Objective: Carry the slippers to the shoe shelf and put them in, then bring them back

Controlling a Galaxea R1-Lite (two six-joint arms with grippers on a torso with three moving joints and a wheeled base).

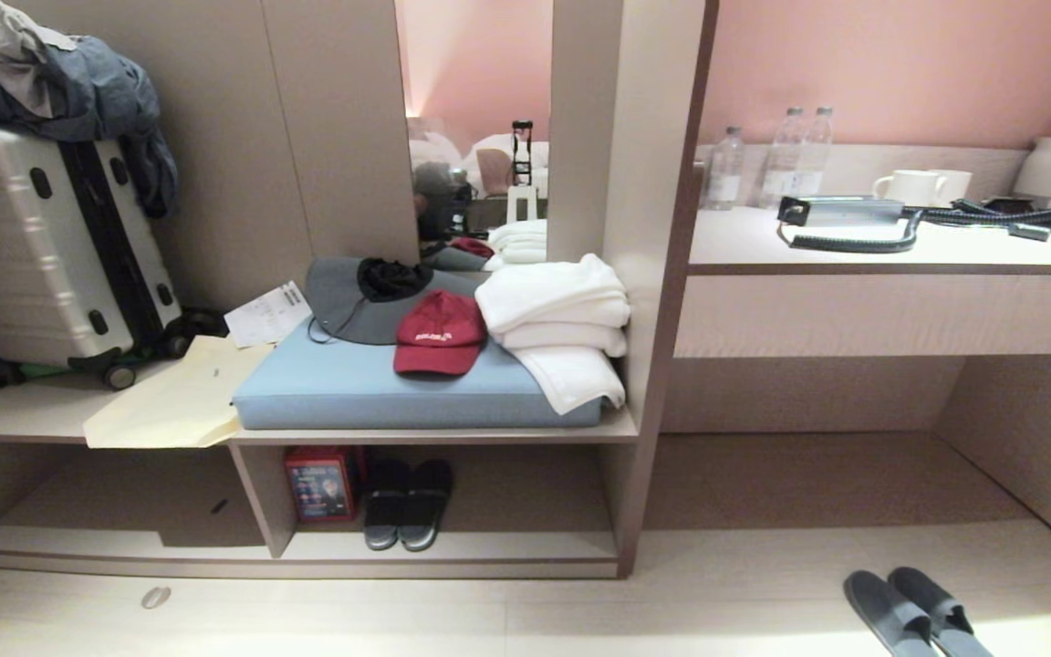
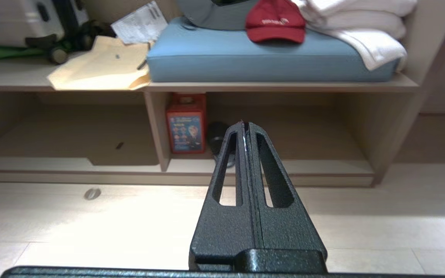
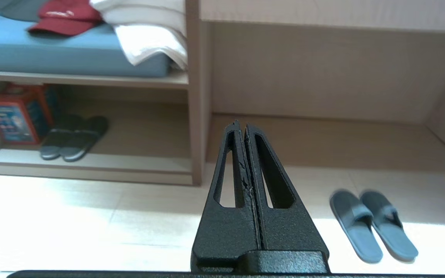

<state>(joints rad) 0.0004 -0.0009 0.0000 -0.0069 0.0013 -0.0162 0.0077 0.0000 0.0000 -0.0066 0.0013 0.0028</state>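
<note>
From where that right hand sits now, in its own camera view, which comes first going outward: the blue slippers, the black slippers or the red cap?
1. The slippers, on the floor just beside the shut right gripper.
2. The black slippers, farther off, inside the shoe shelf.
3. The red cap, farthest, up on the blue cushion.

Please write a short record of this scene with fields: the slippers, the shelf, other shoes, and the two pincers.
slippers: blue-grey pair side by side on the floor, in front of the desk
shoe shelf: right cubby holds a black pair and a red box
left pincer: shut, empty, above the floor
right pincer: shut, empty, left of the slippers
</note>
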